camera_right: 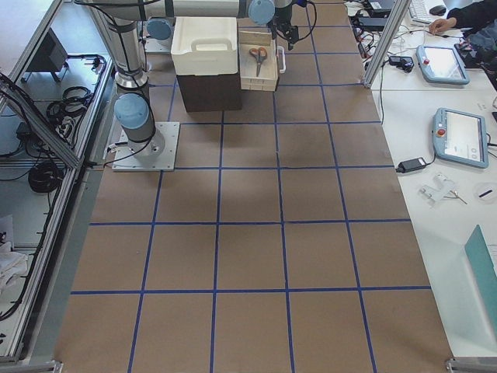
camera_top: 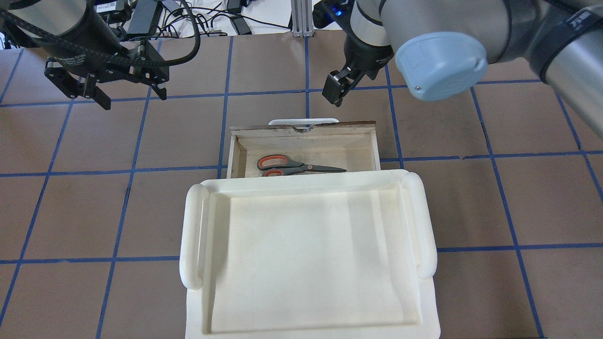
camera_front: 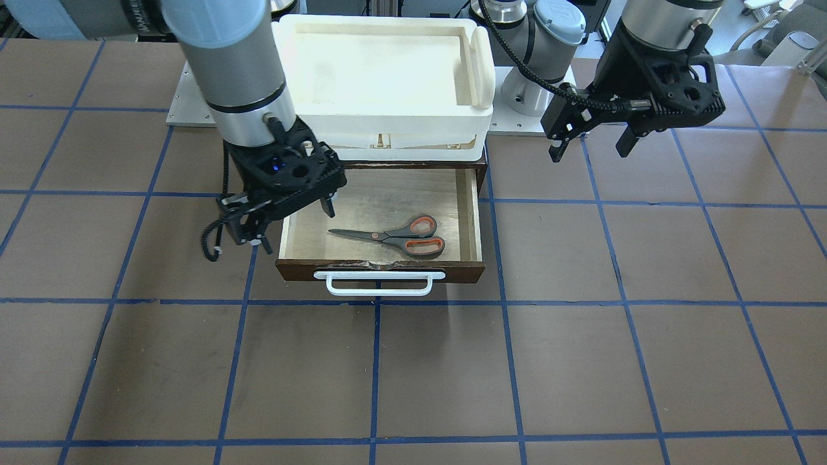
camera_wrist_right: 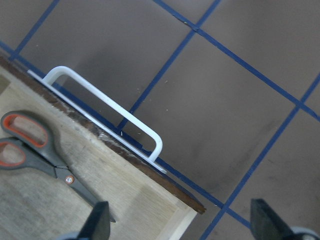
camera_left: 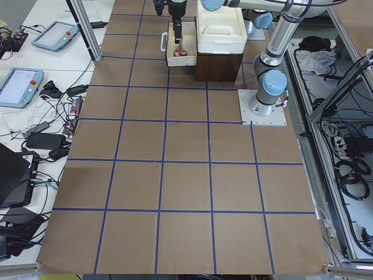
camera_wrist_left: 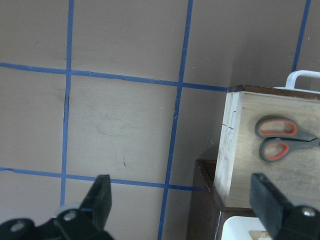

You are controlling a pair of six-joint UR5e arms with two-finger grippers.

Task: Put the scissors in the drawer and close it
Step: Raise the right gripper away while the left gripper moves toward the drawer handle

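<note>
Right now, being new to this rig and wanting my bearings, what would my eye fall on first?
The scissors lie flat inside the open drawer, their orange-lined handles bright against pale wood. A big white tray sits above the drawer's back. Both hands hang open: the right hand near the drawer's front corner, the left hand farther off to the side.

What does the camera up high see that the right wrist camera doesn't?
Only the overhead view shows the white tray and the left gripper, open. Only the right wrist view shows the whole loop of the handle, with table visible through it. Both show the scissors lying inside the open drawer.
</note>
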